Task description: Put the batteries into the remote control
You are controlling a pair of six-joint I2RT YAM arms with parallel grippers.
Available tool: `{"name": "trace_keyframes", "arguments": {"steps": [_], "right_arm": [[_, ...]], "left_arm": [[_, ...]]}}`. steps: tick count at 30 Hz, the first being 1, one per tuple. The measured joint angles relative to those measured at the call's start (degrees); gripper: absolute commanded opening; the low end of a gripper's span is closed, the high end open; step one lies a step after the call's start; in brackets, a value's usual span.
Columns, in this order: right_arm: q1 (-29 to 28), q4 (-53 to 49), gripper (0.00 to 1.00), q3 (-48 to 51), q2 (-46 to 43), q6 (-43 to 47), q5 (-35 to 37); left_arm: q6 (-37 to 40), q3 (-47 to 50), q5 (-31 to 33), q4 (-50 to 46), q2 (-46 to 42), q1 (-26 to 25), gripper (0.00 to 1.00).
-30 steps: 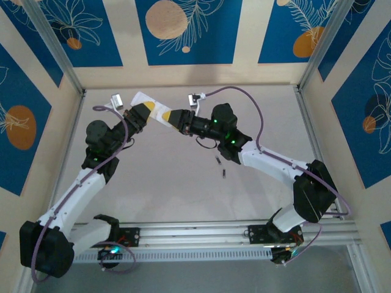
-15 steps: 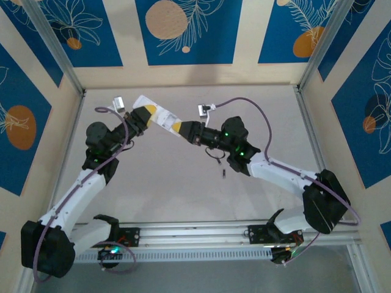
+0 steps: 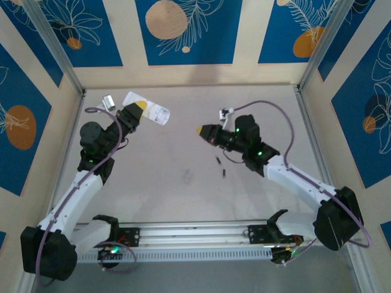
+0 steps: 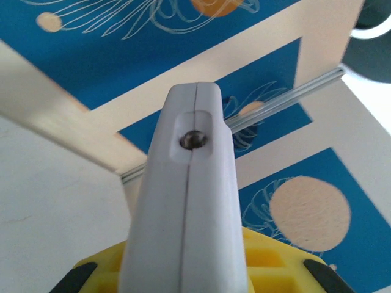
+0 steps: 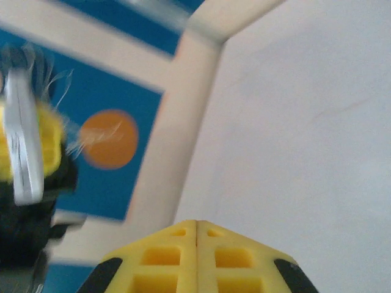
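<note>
The white remote control [image 3: 153,112] is held off the table at the back left, with my left gripper [image 3: 137,110] shut on its middle. The left wrist view shows the remote [image 4: 190,183] edge-on, rising from between the yellow fingers [image 4: 269,262]. My right gripper [image 3: 201,130] hangs mid-table, apart from the remote, its yellow fingers pressed together on nothing [image 5: 197,224]. The right wrist view has the remote [image 5: 21,143] as a blurred white strip at far left. Two small dark batteries [image 3: 218,160] [image 3: 224,173] lie on the table just below the right gripper.
Walls with blue panels close in the table on the back and both sides, with metal posts in the corners [image 3: 73,76]. An aluminium rail [image 3: 201,232] carrying the arm bases runs along the near edge. A small blurred thing shows at the table centre.
The right gripper let go of the remote's far end, shut, and drew back to the right. The left arm carried the remote a little left and back.
</note>
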State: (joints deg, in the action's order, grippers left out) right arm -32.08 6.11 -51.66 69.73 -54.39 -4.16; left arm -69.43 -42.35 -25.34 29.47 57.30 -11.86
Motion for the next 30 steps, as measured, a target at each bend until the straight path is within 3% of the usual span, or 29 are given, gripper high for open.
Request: {"name": "trace_keyframes", "arguments": {"steps": [5,9,15,17,20,25,27,30], "right_arm": [[4.4,-14.7,0.15,-8.3,4.6,12.9,11.1],[3.1,-21.1,0.27,-8.3,9.9,19.3,11.9],[-0.9,-22.8,0.72,-6.6,12.1,28.2,9.4],[-3.2,-22.1,1.00,-6.5,12.1,31.6,8.1],[-5.9,-21.4,0.99,-7.0,12.3,36.2,6.9],[-7.7,-21.2,0.99,-12.5,17.1,42.4,7.0],[-8.0,-21.1,0.91,-14.5,19.8,44.2,7.8],[-8.1,-20.9,0.71,-16.2,22.9,45.9,8.7]], "left_arm": [[8.1,-0.5,0.1,-12.2,-1.0,0.0,0.00],[13.3,-0.5,-0.8,-17.2,2.6,0.0,0.00],[17.2,-1.0,-6.3,-13.9,19.2,-1.9,0.00],[17.3,-2.3,-8.6,-11.9,26.6,-3.6,0.00],[15.9,-4.4,-11.3,-8.0,34.9,-6.2,0.00],[11.8,-8.2,-14.8,-1.6,40.9,-9.4,0.00],[9.7,-8.3,-15.8,1.5,41.0,-9.9,0.00],[6.6,-8.3,-17.1,5.8,41.0,-10.1,0.00]]}}
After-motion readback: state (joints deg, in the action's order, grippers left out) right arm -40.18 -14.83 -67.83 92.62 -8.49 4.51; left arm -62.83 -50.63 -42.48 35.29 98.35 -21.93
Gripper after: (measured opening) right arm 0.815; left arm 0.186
